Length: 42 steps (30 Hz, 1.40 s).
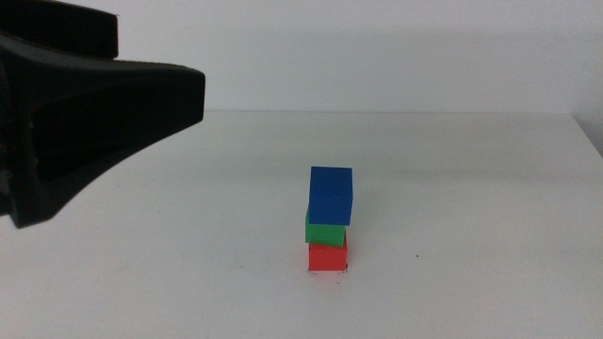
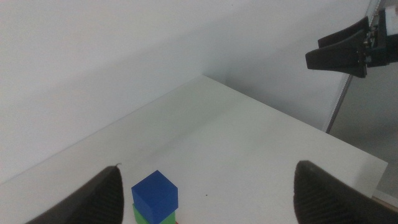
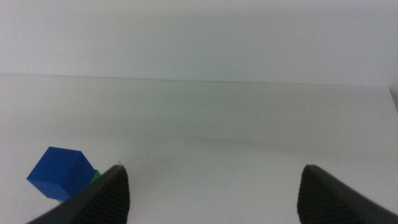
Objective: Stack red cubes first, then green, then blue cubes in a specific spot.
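Observation:
In the middle view, three cubes stand in a stack on the white table: the red cube (image 1: pixel 327 256) at the bottom, the green cube (image 1: pixel 323 233) on it, and the blue cube (image 1: pixel 331 194) on top, shifted slightly right. The specific spot is hidden under the stack. My left gripper (image 1: pixel 160 66) hangs large and dark at the upper left, well away from the stack. Its own view shows the left gripper (image 2: pixel 208 168) open and empty, with the blue cube (image 2: pixel 155 194) and green cube (image 2: pixel 152 217) below. The right gripper (image 3: pixel 214 169) is open and empty, the blue cube (image 3: pixel 60 172) off to one side.
The right arm's gripper (image 2: pixel 341 53) shows in the left wrist view beyond the table's far corner (image 2: pixel 379 167). A tiny dark speck (image 1: pixel 417 256) lies right of the stack. The table's back edge (image 1: pixel 396 112) meets a plain white wall.

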Available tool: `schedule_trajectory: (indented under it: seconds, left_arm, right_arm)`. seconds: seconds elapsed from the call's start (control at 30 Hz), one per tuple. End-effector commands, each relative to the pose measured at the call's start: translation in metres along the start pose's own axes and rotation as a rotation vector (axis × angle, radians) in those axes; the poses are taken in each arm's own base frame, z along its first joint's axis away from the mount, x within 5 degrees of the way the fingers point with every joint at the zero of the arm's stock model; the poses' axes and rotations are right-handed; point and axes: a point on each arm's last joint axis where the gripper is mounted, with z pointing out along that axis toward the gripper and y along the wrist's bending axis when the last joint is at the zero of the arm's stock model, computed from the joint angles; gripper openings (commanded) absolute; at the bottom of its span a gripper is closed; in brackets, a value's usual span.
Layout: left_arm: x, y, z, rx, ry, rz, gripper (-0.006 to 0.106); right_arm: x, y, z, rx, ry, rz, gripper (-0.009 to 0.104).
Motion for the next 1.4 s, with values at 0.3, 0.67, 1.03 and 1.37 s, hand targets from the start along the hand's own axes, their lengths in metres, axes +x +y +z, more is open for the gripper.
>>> schedule_trajectory:
  seconds: [0.3,0.67,1.03,1.37]
  left_arm:
    - [0.021,0.01,0.001,-0.097,-0.015,0.086,0.094]
    - [0.147,0.039,-0.018,-0.5,-0.198,0.067,0.094]
    - [0.264,0.047,-0.013,-0.764,-0.144,-0.097,0.094]
    - [0.269,0.05,-0.011,-0.777,-0.176,-0.101,0.094]
  right_arm:
    - [0.002,-0.002,0.001,0.009,-0.008,-0.01,0.093]
    - [0.096,-0.018,-0.005,0.125,-0.248,-0.151,0.093]
    - [0.195,-0.034,0.015,0.209,-0.207,-0.107,0.093]
    - [0.204,-0.034,0.005,0.244,-0.331,-0.157,0.093]
